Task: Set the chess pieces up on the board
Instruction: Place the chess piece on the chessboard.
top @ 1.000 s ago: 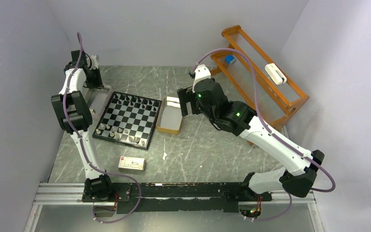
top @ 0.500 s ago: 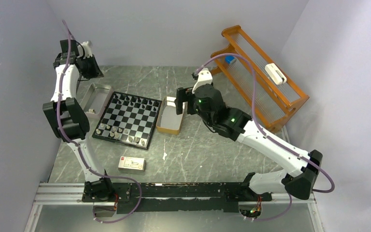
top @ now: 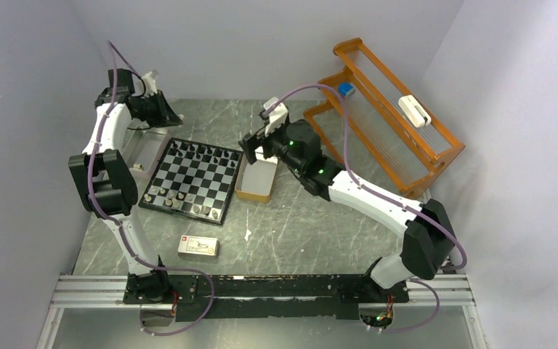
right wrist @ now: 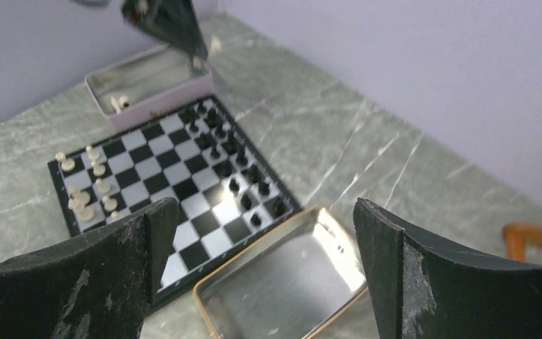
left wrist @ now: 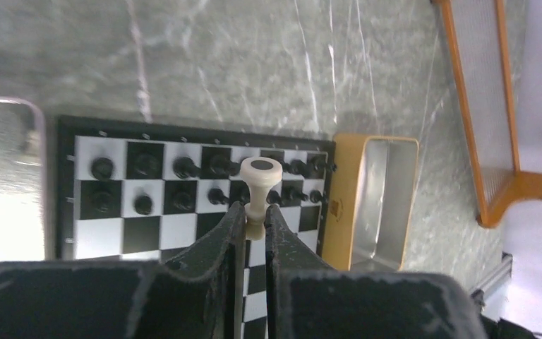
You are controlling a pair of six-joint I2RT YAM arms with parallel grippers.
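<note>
while top view shows it, left hand point(left wrist: 254, 212) clamps pale piece point(left wrist: 260, 182) | right hand point(right wrist: 265, 212) apart

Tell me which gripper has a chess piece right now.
The left gripper: it is shut on a pale piece, seen sticking out past its tips in the left wrist view. The right gripper is wide open and holds nothing.
</note>
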